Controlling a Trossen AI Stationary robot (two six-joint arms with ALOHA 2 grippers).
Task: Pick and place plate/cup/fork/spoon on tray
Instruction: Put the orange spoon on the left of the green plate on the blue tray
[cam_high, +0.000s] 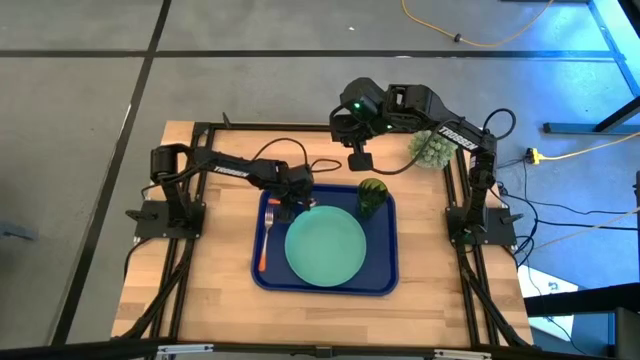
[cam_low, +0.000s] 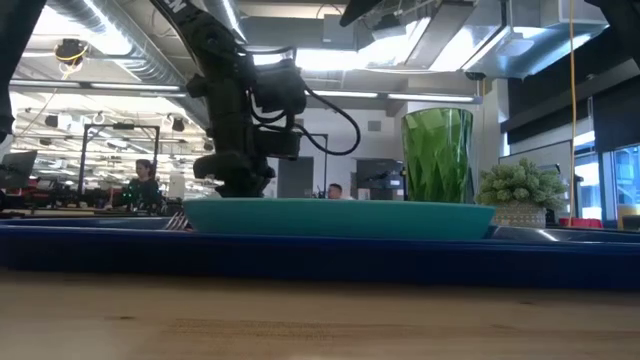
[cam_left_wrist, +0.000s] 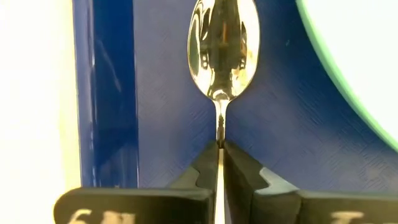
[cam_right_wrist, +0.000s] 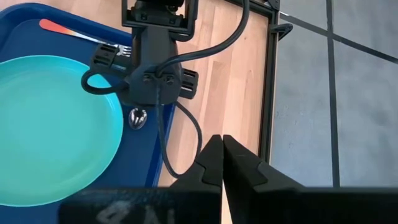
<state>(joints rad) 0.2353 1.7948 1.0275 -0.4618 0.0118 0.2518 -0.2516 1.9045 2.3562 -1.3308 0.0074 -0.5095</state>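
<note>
Left pincer (cam_left_wrist: 220, 146): closed on the spoon's neck, low over the tray's back-left part; in the wrist view the fingers (cam_left_wrist: 205, 168) meet around the thin stem
Spoon (cam_left_wrist: 222, 50): bowl over the blue floor, between the tray's rim and the plate's edge, apart from both
Tray (cam_high: 385, 280): on the bench (cam_high: 200, 290); bare wood on every side, widest at left and right
Plate (cam_high: 325, 248): centred on the tray; narrow blue margin at front, more room at the left
Fork (cam_high: 265, 240): on the tray's left strip, just beside the plate, orange handle toward the front
Cup (cam_high: 372, 197): upright in the tray's back-right corner, close to the plate's rim
Right pincer (cam_right_wrist: 222, 152): closed, empty, raised behind the tray's back edge
Ball plant (cam_high: 430, 148): back-right on the bench, clear of the tray
</note>
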